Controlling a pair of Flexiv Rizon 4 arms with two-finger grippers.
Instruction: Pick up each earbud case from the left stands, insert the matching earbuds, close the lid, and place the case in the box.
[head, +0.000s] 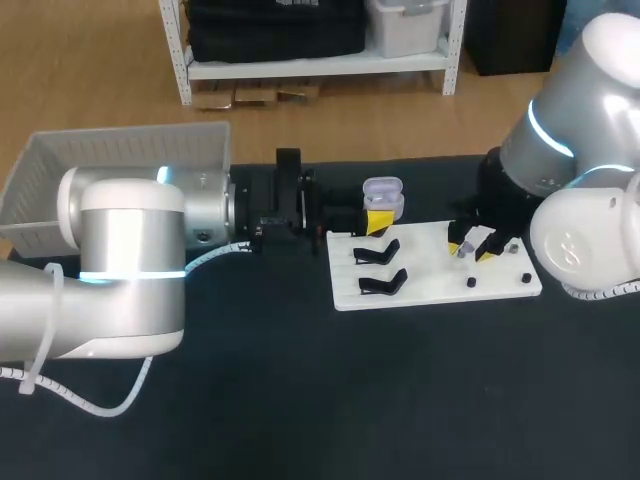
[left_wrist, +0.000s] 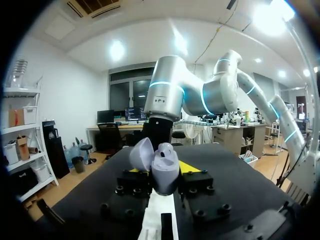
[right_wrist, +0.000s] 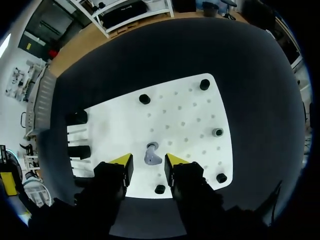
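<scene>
A lavender earbud case (head: 383, 196) with its lid up is held above the back left corner of the white board (head: 430, 285); my left gripper (head: 375, 222) is shut on it. In the left wrist view the case (left_wrist: 164, 170) sits between the yellow tips of that gripper (left_wrist: 164, 175), its lid (left_wrist: 142, 153) tilted back. My right gripper (head: 470, 247) hangs over the board's right half. In the right wrist view its fingers (right_wrist: 121, 161) stand open on either side of a lavender earbud (right_wrist: 152, 155) resting on the board (right_wrist: 180, 115), with small gaps on both sides.
Three empty black stands (head: 380, 251) (head: 385, 283) sit on the board's left part. Several black pegs (right_wrist: 144, 99) dot the board's right part. A grey basket (head: 120, 160) stands at the table's back left.
</scene>
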